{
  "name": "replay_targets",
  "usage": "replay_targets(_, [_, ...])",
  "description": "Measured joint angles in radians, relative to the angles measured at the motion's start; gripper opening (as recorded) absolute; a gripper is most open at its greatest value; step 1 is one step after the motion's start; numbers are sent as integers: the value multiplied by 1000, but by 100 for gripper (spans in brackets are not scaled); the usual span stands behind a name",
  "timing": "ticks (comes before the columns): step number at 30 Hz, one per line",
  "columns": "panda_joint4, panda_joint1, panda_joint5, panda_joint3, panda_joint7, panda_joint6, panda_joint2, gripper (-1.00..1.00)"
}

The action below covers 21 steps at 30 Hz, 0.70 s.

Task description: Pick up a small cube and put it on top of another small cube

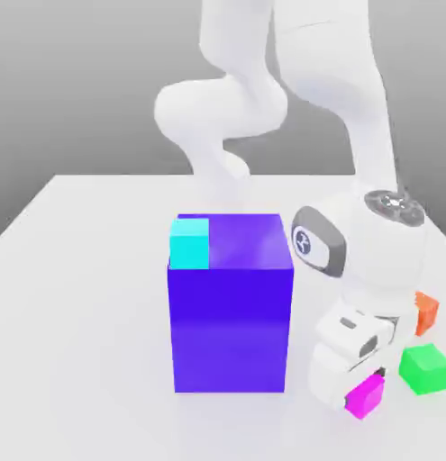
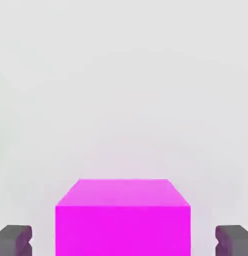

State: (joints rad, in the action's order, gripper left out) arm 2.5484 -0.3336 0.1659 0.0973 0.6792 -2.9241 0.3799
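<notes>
**End Effector Straddling Magenta Cube, Fingers Apart**

My end effector is reaching down at the small, plain-faced magenta cube. Its two dark fingers are standing apart on opposite sides of that cube, with a gap showing on each side; neither is touching it. The small, bright green cube is sitting on the pale, smooth surface, near the magenta cube, toward the exterior view's right. The small orange cube is lying beyond the green one, partly hidden by my white arm. The small cyan cube is resting on top of the large blue-purple block, at its near corner on the exterior view's left.
</notes>
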Motion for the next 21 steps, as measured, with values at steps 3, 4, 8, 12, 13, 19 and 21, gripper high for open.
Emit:
replay_targets(3, [-3, -5, 6, -6, 5, -11, 14, -100])
replay_targets(4, [-1, -1, 3, -1, 2, -3, 3, -100])
replay_targets(8, [25, 31, -48, 42, -36, 93, -118, -100])
replay_targets(12, [1, 9, -85, 138, -153, 222, -222, -100])
replay_targets(13, [-15, -10, -90, 168, -195, 256, -239, -100])
replay_targets(19, [-58, -89, 11, 166, -197, 182, -114, -100])
replay_targets(21, [-60, -97, 24, 157, -188, 166, -95, 100])
